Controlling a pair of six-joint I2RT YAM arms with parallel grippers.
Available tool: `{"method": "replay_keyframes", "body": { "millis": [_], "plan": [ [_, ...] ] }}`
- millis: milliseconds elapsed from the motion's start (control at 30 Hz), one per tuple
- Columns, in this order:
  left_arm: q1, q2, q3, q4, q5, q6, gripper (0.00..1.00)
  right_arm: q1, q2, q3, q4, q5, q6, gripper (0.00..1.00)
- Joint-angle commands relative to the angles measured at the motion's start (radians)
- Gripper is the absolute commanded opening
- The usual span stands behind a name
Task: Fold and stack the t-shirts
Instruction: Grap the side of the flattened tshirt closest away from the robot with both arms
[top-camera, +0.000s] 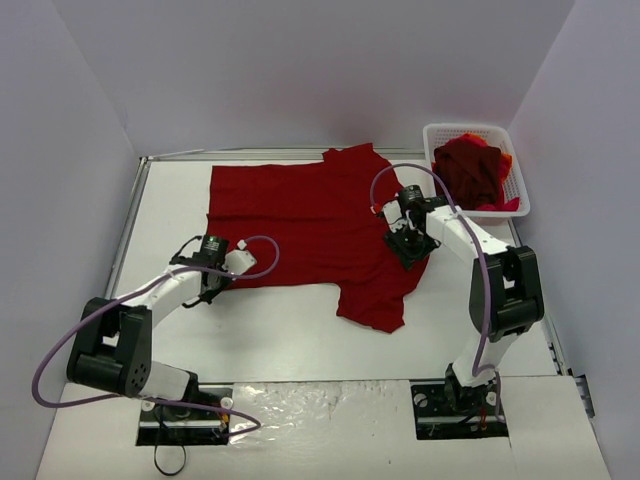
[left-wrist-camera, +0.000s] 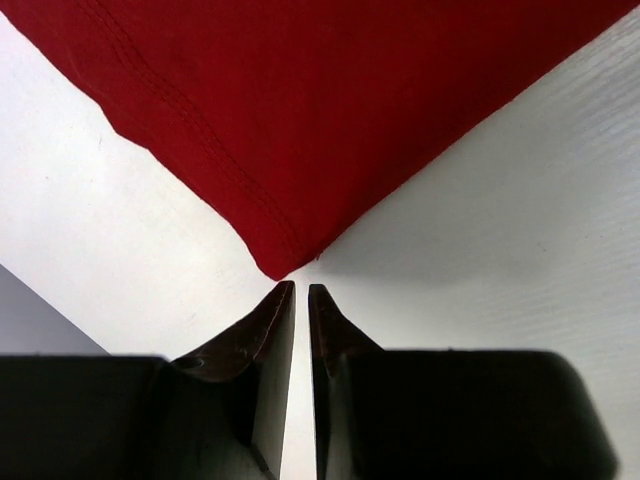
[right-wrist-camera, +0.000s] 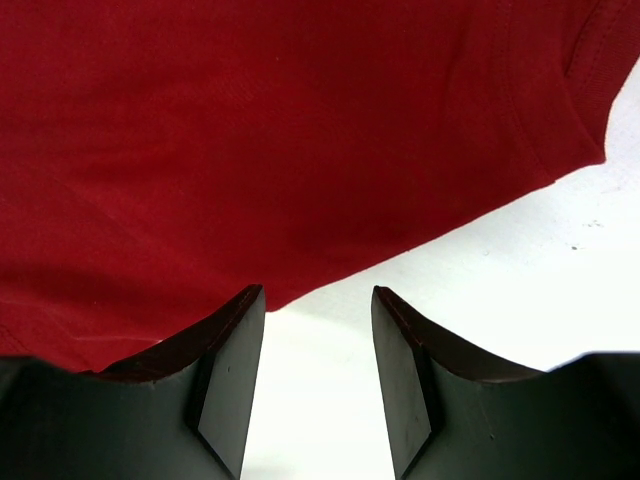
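T-shirt (left-wrist-camera: 330, 110) corner just off left hand (left-wrist-camera: 301, 290), nearly closed; right hand (right-wrist-camera: 318, 300) half-open over hem.

In the overhead view the left gripper (top-camera: 212, 290) is tucked under its own wrist, so its jaws cannot be seen there, and the right gripper (top-camera: 408, 248) is too small to read. Both wrist views cut the spread shirt (left-wrist-camera: 330, 110) off at their top and side edges, showing only a corner or hem. In the basket (top-camera: 520, 170) the heaped shirts (top-camera: 470, 170) overlap, so their number cannot be told, and the basket wall hides their lower parts.
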Motion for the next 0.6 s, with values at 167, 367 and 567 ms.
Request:
{"method": "replay_keyframes", "body": {
  "millis": [167, 367, 567],
  "plan": [
    [-0.003, -0.001, -0.029, 0.068, -0.061, 0.028, 0.11, -0.008, 0.019, 0.008, -0.024, 0.011, 0.016, 0.43],
    [-0.003, 0.041, -0.034, 0.132, -0.096, 0.03, 0.11, -0.011, 0.022, 0.001, -0.024, 0.018, 0.015, 0.44],
    [-0.012, -0.007, -0.031, 0.106, -0.088, 0.028, 0.18, -0.011, 0.037, 0.001, -0.023, 0.03, 0.013, 0.44]
  ]
}}
